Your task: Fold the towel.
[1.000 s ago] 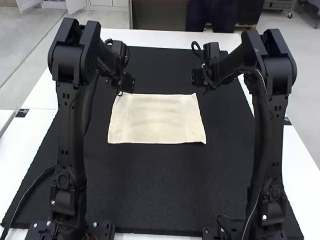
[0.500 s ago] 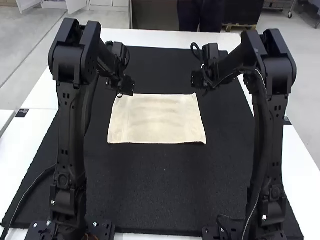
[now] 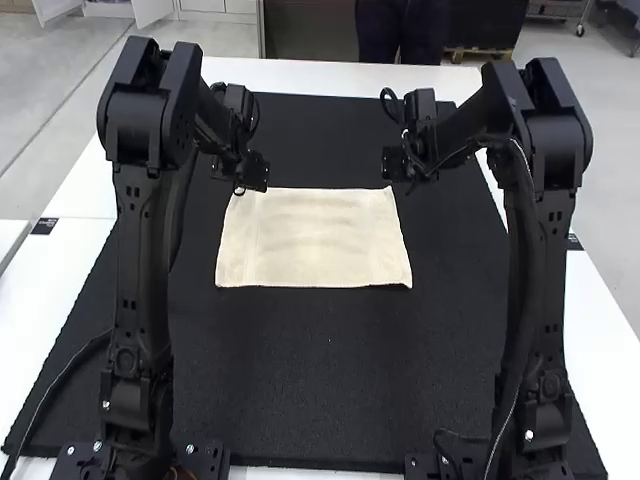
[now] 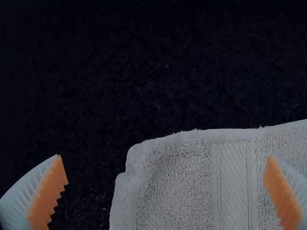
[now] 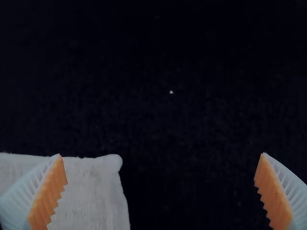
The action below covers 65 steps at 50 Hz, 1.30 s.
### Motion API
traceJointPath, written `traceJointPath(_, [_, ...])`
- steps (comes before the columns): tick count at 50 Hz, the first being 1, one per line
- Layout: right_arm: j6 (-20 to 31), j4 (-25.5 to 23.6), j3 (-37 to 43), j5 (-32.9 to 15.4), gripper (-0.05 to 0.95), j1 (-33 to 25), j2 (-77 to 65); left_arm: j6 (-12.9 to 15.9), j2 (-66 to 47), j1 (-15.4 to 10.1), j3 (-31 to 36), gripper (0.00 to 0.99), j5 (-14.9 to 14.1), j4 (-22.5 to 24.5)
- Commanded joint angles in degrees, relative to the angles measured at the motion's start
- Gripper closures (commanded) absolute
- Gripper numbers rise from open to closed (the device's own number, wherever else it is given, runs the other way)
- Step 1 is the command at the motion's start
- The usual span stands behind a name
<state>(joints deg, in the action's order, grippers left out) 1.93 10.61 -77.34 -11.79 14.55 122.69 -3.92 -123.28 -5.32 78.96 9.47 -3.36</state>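
Surface: a black mat (image 3: 300, 400), textured and laid flat, covers most of the white tabletop (image 3: 605, 330), which shows as bare strips along the left and right sides, beyond the far edge and, thinly, at the near edge. Small dark patches sit on the white at left (image 3: 44, 226) and right (image 3: 574, 242). A black cable (image 3: 62, 380) curves over the mat's near left part, beside the base of the left arm (image 3: 140, 280). One tiny pale speck (image 5: 171, 92) noted on the mat in the right wrist view. Specimen: cream towel (image 3: 315, 240), lying flat on the mat between the two arms, beyond mid-mat, wider than deep, with faint ripples across it; fold count cannot be told. Left pincer (image 3: 257, 172): at the towel's far left corner, fingers wide apart, grasping nothing. In the left wrist view a towel corner with a smooth woven band (image 4: 233, 187) lies between and beneath the orange pads (image 4: 48, 196). Right pincer (image 3: 394, 162): near the far right corner, also spread, nothing grasped; one finger (image 5: 43, 191) overlaps the towel in the right wrist view. Contact with the cloth: cannot tell for either.
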Motion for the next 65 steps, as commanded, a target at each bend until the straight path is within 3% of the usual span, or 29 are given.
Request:
traceJointPath(1, [-0.18, 0.2, -0.44, 0.54, -0.01, 1.45, 2.81, -0.38, -1.61, -0.21, 1.73, 0.036, 0.46, 0.1])
traceJointPath(65, [0.35, -0.15, -4.57, 0.37, -0.01, 2.68, 8.0, -1.17, -4.33, -1.27, 3.31, 0.036, 0.46, -1.04])
